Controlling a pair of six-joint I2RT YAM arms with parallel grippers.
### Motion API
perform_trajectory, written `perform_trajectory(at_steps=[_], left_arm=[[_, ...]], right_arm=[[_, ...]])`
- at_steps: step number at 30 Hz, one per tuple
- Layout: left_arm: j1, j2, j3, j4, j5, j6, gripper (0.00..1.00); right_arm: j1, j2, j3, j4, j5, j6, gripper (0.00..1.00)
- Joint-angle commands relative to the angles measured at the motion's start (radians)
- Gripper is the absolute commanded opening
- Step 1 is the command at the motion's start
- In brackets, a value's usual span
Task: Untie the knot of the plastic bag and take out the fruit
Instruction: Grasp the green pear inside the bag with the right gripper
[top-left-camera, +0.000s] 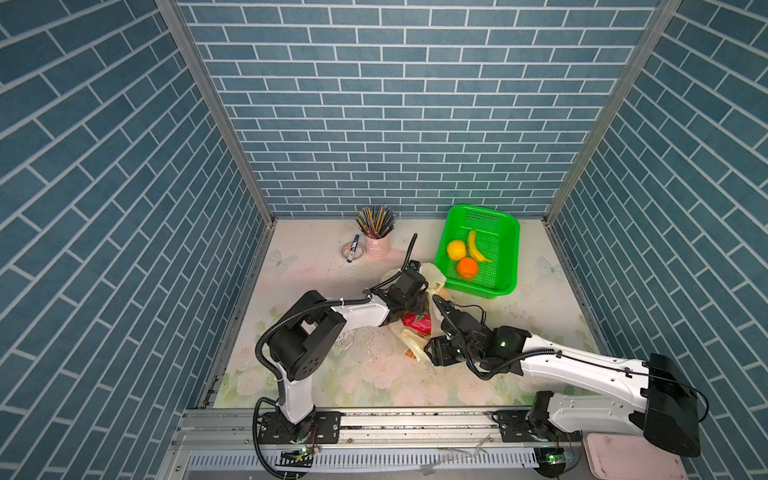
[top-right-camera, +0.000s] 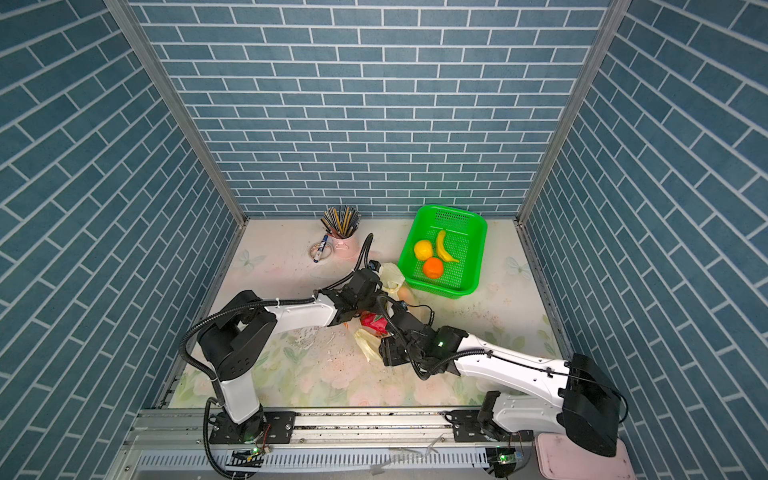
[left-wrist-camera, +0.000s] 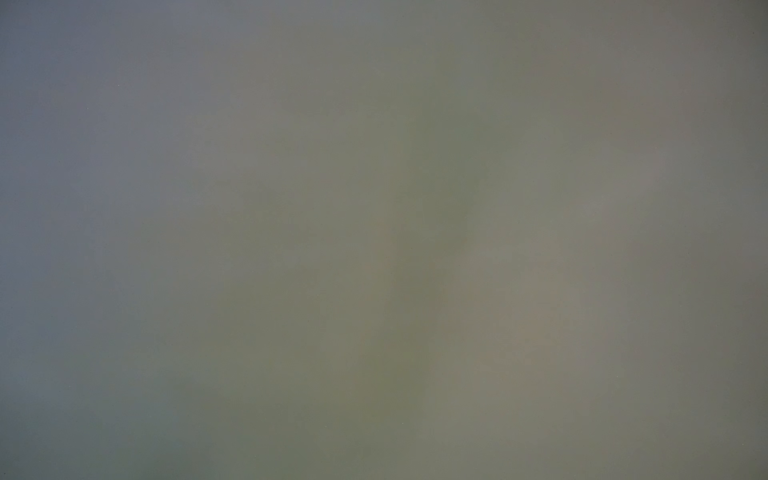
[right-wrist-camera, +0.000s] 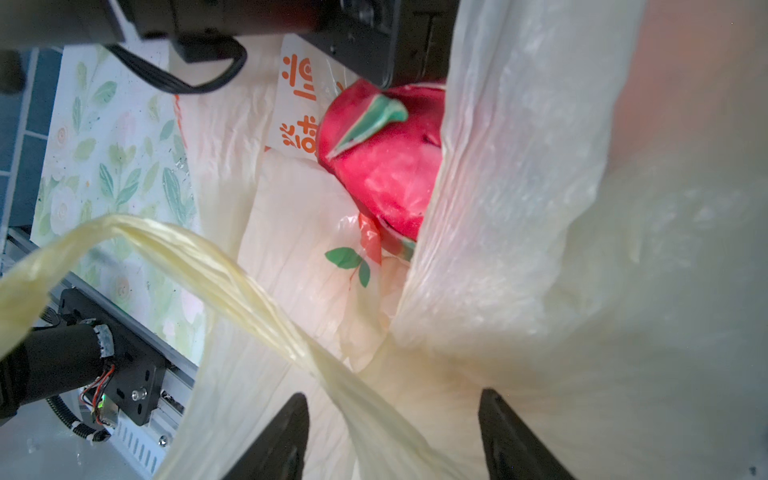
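Just beside the bright green perforated plastic basket (top-left-camera: 482, 216), on its side toward the arm bases, lies the thin, crinkly, pale yellow plastic bag (top-left-camera: 434, 277) with orange print. It is slumped on the floral-patterned tabletop (top-left-camera: 374, 374) and shows in both top views. Its mouth gapes, and the pink-red dragon fruit (right-wrist-camera: 386, 166) with green tips sits inside, partly behind a fold of film. One twisted pale yellow handle strip (right-wrist-camera: 199, 257) arches loose on the bag's side away from the basket. The right gripper (right-wrist-camera: 392, 399) is at that same side, its two black fingers standing wide apart with film and that strip running between them. The left gripper (top-left-camera: 415, 306) reaches down at the dragon fruit. Its fingertips are hidden, so I cannot tell whether it is spread or clamped, and the left wrist view is only a grey-green blur. Inside the basket lie a round yellow fruit (top-left-camera: 456, 249), a round orange fruit (top-left-camera: 467, 268) and a slim curved yellow banana (top-left-camera: 476, 247). Well apart from the basket, along the same back wall, stands a pink cup of pencils (top-left-camera: 377, 245), with a blue marker (top-left-camera: 354, 248) lying across a ring beside it
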Motion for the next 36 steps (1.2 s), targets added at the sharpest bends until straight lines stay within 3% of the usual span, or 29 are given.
perform_trajectory(at_steps=[1, 6, 14, 20, 28, 36], left_arm=[[0.000, -0.039, -0.052, -0.026, -0.002, -0.005, 0.45], [-0.001, -0.126, -0.110, 0.002, 0.038, -0.003, 0.43], [-0.001, -0.254, -0.184, 0.033, 0.084, -0.005, 0.43], [-0.001, -0.354, -0.233, 0.065, 0.166, 0.031, 0.43], [-0.001, -0.519, -0.345, 0.248, 0.294, 0.096, 0.42], [-0.001, -0.648, -0.402, 0.406, 0.400, 0.160, 0.38]], right_arm=[[0.007, -0.038, 0.027, -0.005, 0.063, 0.054, 0.69], [-0.003, -0.069, 0.056, -0.004, 0.145, 0.076, 0.77], [-0.069, -0.098, 0.080, 0.067, 0.154, 0.092, 0.82], [-0.138, -0.114, 0.084, 0.146, 0.122, 0.085, 0.84], [-0.225, -0.108, 0.118, 0.200, 0.063, 0.045, 0.84], [-0.296, -0.201, 0.080, 0.252, -0.089, 0.045, 0.85]])
